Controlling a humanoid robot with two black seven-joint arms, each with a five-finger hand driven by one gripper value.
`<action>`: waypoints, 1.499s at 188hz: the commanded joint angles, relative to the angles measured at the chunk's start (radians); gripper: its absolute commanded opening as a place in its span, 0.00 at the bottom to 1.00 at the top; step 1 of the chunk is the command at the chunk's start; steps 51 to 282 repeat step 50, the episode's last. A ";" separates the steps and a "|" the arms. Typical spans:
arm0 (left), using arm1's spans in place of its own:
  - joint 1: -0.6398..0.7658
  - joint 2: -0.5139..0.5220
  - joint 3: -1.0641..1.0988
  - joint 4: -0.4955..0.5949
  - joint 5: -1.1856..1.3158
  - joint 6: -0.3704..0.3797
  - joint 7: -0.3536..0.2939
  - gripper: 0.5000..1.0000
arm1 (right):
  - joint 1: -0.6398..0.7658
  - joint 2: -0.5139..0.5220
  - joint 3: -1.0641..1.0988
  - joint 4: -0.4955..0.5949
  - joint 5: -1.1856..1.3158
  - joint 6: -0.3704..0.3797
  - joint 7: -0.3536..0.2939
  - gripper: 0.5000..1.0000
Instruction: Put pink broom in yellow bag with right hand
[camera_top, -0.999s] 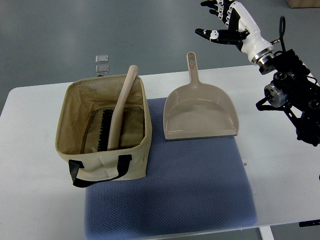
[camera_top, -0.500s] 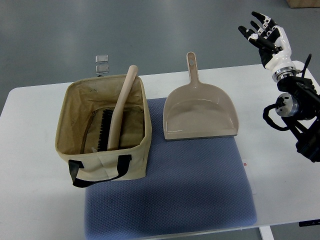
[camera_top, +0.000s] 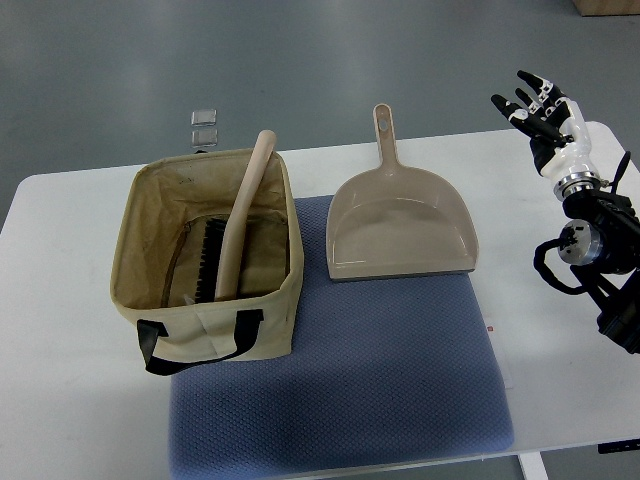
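Right hand (camera_top: 545, 110): fingers spread, empty, now drawn back to frame's right edge | beige-pink plastic broom (camera_top: 232, 236): standing inside tan fabric bag (camera_top: 150, 290), left of frame, on counter (camera_top: 560, 380) | task looks finished

Views: you have one camera only, the top view, so nothing is shared with a second view.
Position: it sits on the robot's own side, above the surface (camera_top: 80, 420).
Direction: it looks steeply down and forward; grey floor (camera_top: 300, 60) fills the top.
Nearness: middling; you see nearly the whole surface, its near edge cropped.
Sides: the right hand (camera_top: 545, 115) enters from the right edge.
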 joint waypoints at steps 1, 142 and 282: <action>0.000 0.000 0.000 0.000 0.000 0.000 -0.001 1.00 | -0.005 0.004 0.001 0.000 0.000 -0.002 0.039 0.86; 0.000 0.000 0.000 0.000 0.000 0.000 0.001 1.00 | -0.007 0.014 0.001 0.000 0.000 -0.019 0.053 0.86; 0.000 0.000 0.000 0.000 0.000 0.000 0.001 1.00 | -0.007 0.014 0.001 0.000 0.000 -0.019 0.053 0.86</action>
